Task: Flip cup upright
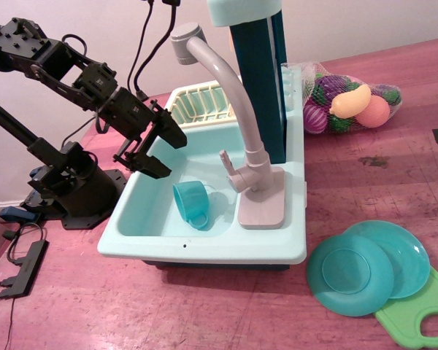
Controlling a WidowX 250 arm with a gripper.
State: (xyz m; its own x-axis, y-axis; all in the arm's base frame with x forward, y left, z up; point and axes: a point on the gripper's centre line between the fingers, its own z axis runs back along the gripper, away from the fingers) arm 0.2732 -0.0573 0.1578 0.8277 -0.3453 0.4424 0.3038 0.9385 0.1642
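Note:
The small teal-blue cup (pixel 191 203) lies tipped on its side in the basin of the pale blue toy sink (pixel 204 244). Its open mouth faces left and up, and its loop handle points down toward the front. My gripper (pixel 166 152) hangs over the left part of the basin, up and left of the cup and apart from it. Its two black fingers (pixel 172 134) are spread open with nothing between them.
A grey faucet (pixel 233 95) arches over the basin from a base at the right. A cream dish rack (pixel 198 103) sits behind. Two teal plates (pixel 365 270) and a green cutting board (pixel 423 313) lie at the right front. A net bag of toy food (pixel 350 106) lies behind.

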